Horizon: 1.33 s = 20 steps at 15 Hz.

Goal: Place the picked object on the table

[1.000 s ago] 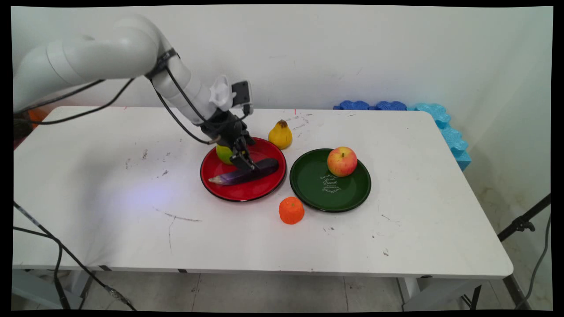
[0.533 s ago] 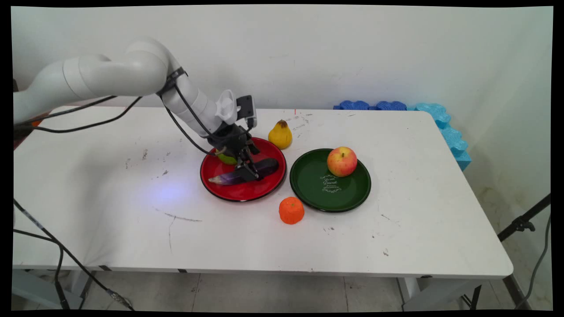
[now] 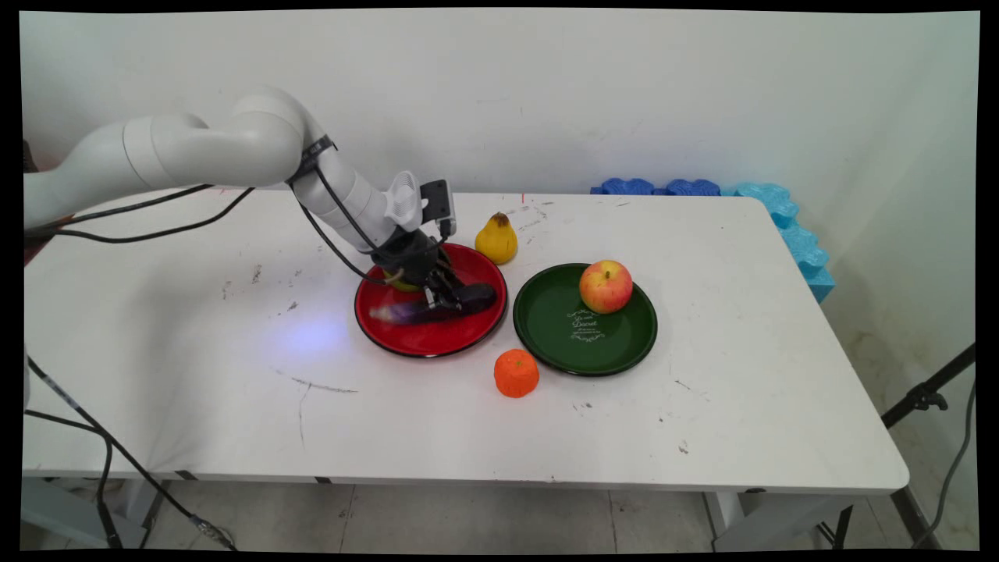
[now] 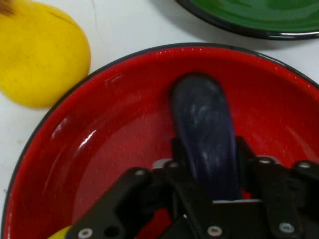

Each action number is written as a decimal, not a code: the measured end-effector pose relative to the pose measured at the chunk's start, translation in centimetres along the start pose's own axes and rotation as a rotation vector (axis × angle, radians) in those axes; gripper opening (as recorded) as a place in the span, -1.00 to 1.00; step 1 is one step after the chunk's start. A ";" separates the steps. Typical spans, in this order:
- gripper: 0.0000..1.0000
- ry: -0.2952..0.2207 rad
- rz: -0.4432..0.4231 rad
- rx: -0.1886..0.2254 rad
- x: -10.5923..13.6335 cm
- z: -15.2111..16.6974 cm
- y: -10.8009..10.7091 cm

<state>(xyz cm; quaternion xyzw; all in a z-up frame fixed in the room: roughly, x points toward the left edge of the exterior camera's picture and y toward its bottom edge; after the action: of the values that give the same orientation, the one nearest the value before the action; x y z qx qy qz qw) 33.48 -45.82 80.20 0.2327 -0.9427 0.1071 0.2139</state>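
The white table (image 3: 195, 375) carries a red plate (image 3: 425, 337) and a green plate (image 3: 616, 351), the latter holding an apple (image 3: 606, 286). The gripper (image 3: 441, 295) sits clamped on the purple eggplant (image 4: 204, 124) lying in the red plate, a finger at each side. The smooth, tapered eggplant could slip or swing if lifted. White lettering on the green plate is too small to read.

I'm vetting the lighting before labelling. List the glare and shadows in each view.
Main view: the table is lit evenly, with only soft shadow beneath the arm. Hand view: pale glare streaks the red plate on its inner wall, the eggplant has a dull sheen, and the gripper closed on it is dark.
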 end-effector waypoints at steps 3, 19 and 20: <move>-1.00 0.007 0.003 0.005 0.0 0.0 0.3; -1.00 0.118 -0.020 -0.080 8.2 -12.9 8.9; -1.00 0.117 -0.017 -0.093 8.5 -13.1 9.9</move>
<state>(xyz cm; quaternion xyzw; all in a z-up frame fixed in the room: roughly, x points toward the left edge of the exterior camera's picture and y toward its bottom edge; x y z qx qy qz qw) 26.58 -36.63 94.63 0.2241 -0.9305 0.0749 0.2801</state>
